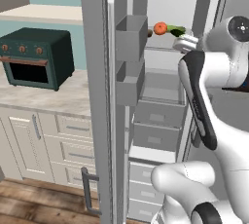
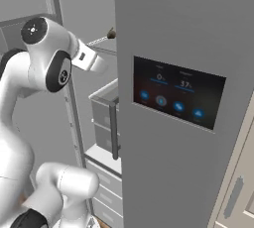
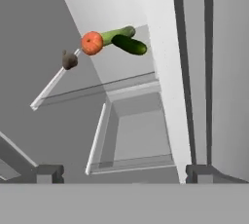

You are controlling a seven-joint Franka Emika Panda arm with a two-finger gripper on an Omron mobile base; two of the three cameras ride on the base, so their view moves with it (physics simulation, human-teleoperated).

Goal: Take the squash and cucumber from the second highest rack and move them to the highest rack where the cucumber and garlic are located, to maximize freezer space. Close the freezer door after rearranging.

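Hand view: the gripper (image 3: 119, 174) shows its two dark fingertips (image 3: 48, 173) far apart at the bottom, spread wide with nothing between them. Beyond them lies a pale shelf plate with a thin front rim, and past that the highest rack (image 3: 92, 91), seen at a tilt. On that rack sit a small brown garlic (image 3: 69, 60) near the front corner, a round orange squash (image 3: 92, 43) just beside it, and behind the squash two long green vegetables, a dark cucumber (image 3: 129, 45) crossing in front of a lighter green cucumber (image 3: 116, 34); the two appear to touch.

In the left base view, the white arm rises in the foreground and reaches into the open freezer (image 1: 168, 101). The freezer door (image 1: 99, 96) stands swung wide to the left, its grey bins facing inward. Grey drawers stack below the shelves. Further left, a dark green oven (image 1: 36, 57) rests on the counter (image 1: 53, 96).

In the right base view, a door with a dark blue-lit panel (image 2: 176, 98) stands closest.
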